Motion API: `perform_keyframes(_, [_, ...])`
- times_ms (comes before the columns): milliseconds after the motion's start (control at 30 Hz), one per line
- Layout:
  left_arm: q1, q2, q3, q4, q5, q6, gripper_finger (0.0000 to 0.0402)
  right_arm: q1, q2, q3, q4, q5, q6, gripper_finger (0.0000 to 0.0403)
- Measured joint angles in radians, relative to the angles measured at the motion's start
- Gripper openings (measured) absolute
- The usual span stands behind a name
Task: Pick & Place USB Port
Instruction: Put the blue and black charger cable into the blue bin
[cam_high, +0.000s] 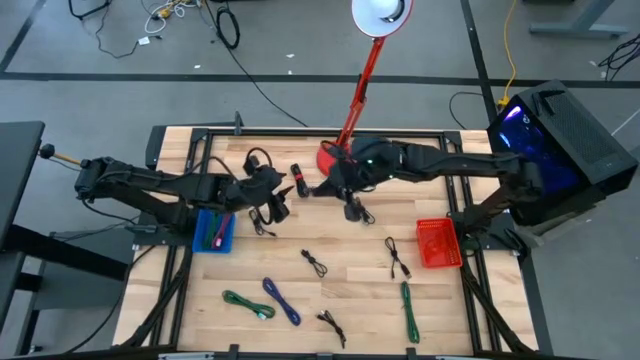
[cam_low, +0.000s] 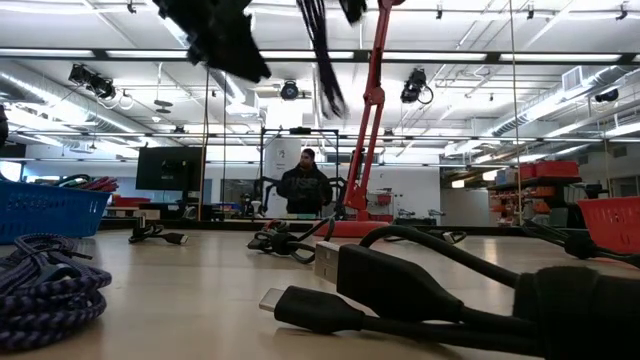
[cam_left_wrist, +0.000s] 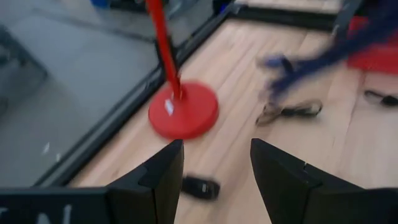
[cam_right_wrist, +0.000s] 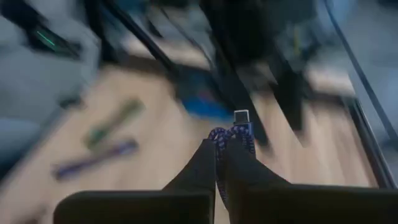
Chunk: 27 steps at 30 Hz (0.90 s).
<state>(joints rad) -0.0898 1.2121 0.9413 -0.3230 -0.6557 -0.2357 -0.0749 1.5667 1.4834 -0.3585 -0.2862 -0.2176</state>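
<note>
Across the pale wooden table (cam_high: 330, 300), framed by dark rails, cables lie scattered: a green cable (cam_high: 247, 304) and a blue braided cable (cam_high: 281, 300) near the front edge, another green cable (cam_high: 407, 310) toward the front right, and small black cables (cam_high: 315, 263) between them. A blue bin (cam_high: 214, 231) sits by the left edge and a red basket (cam_high: 437, 243) by the right edge. A red lamp base (cam_high: 331, 157) stands at the back edge, its red pole rising to a white shade (cam_high: 382, 15). Grey floor with loose cords surrounds the table, and a dark computer case (cam_high: 560, 140) glowing blue stands off the right side. From table height, a person (cam_low: 304, 187) stands in the room behind, under ceiling strip lights. No writing is readable.

The left gripper (cam_left_wrist: 214, 171), fingers spread and empty, hangs near the back centre. The right gripper (cam_right_wrist: 222, 158) is clamped on a blue braided USB cable (cam_right_wrist: 239, 134), its silver plug poking out beyond the fingertips, lifted above the table's back centre.
</note>
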Motion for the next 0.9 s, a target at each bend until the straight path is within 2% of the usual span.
perform_keyframes(300, [0.0, 0.0, 0.0, 0.216, 0.119, 0.201, 0.0193, 0.078, -0.004, 0.0, 0.205, 0.016, -0.016, 0.0004])
perform_keyframes(533, [0.0, 0.0, 0.0, 0.211, 0.24, 0.253, 0.0193, 0.083, -0.004, 0.0, 0.198, 0.041, -0.026, 0.0004])
perform_keyframes(900, [-0.005, -0.034, -0.001, 0.167, 0.273, 0.274, 0.0193, 0.082, -0.004, -0.001, 0.16, 0.043, -0.031, 0.0004])
